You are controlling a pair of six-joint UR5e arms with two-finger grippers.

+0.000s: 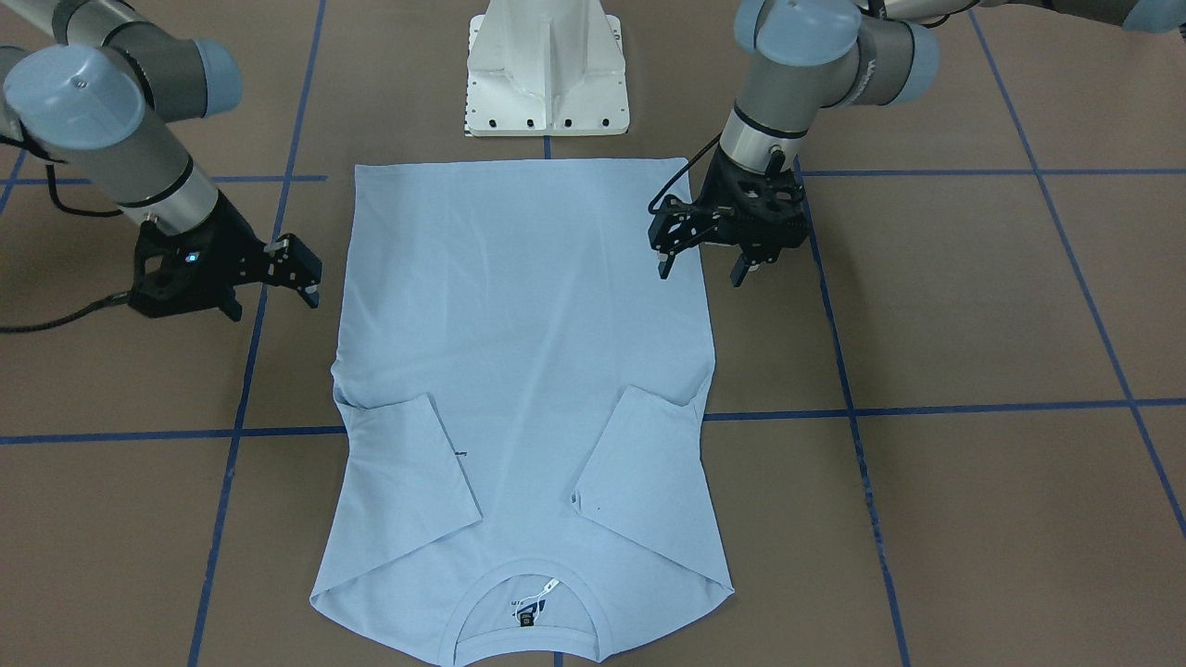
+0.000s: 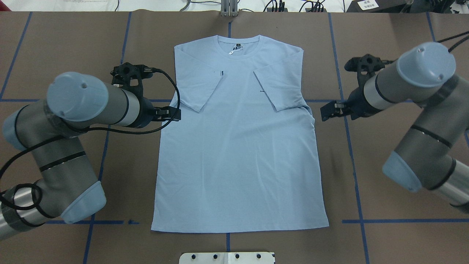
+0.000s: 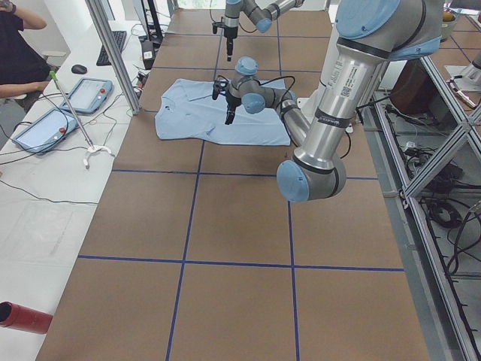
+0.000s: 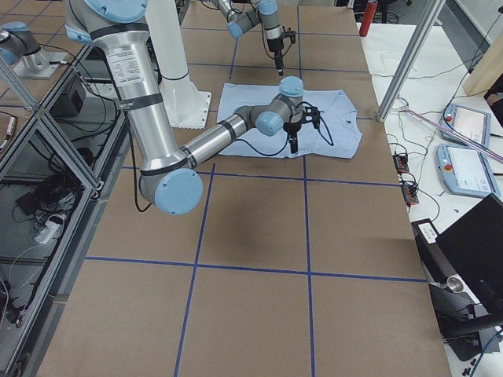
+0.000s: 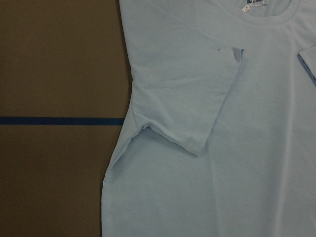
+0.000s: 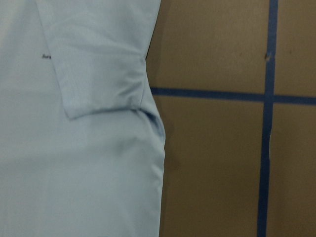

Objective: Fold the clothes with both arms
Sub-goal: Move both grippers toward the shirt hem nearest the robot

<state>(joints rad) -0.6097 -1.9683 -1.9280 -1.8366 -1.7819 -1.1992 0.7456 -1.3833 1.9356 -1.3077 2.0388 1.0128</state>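
T-shirt (image 2: 238, 165) matt cloth; table (image 2: 55, 36) matt paper; left arm (image 2: 117, 106) smooth metal.

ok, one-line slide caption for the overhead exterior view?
Pale blue T-shirt laid flat, sleeves folded inward, left end effector and right end effector poised at its side edges.

Even bright overhead light, soft shadows; wrist cams slightly blurry.

left arm (image 2: 91, 106) bent at elbow, forearm angled inward, wrist turned down | left gripper (image 1: 702, 269) pointed straight down, jaws spread wide, nothing between them | right arm (image 2: 403, 84) bent likewise on my other side | right gripper (image 1: 306, 283) hung low, tilted inward; jaws spread wide too, nothing between them
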